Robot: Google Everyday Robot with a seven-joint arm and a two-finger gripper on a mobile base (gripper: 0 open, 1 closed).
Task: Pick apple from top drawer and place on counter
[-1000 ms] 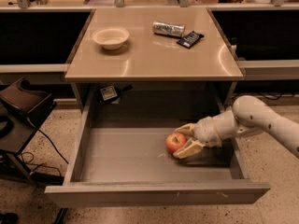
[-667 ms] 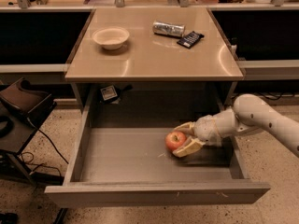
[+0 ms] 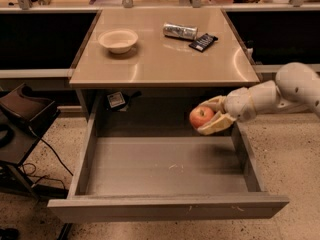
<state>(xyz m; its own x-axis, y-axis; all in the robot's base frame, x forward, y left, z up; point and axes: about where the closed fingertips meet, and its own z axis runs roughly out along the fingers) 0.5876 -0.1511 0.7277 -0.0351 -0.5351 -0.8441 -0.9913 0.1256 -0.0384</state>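
Observation:
My gripper is shut on the red apple and holds it in the air above the back right part of the open top drawer, just below the counter's front edge. The apple sits between the two cream fingers, clear of the drawer's grey bottom. My white arm reaches in from the right. The beige counter lies above and behind the drawer.
On the counter stand a white bowl, a lying silver can and a dark packet. A black chair with cables is at the left. The drawer's right wall is below my arm.
The gripper has lifted the apple up off the drawer's bottom toward the counter's edge. The view has not shifted.

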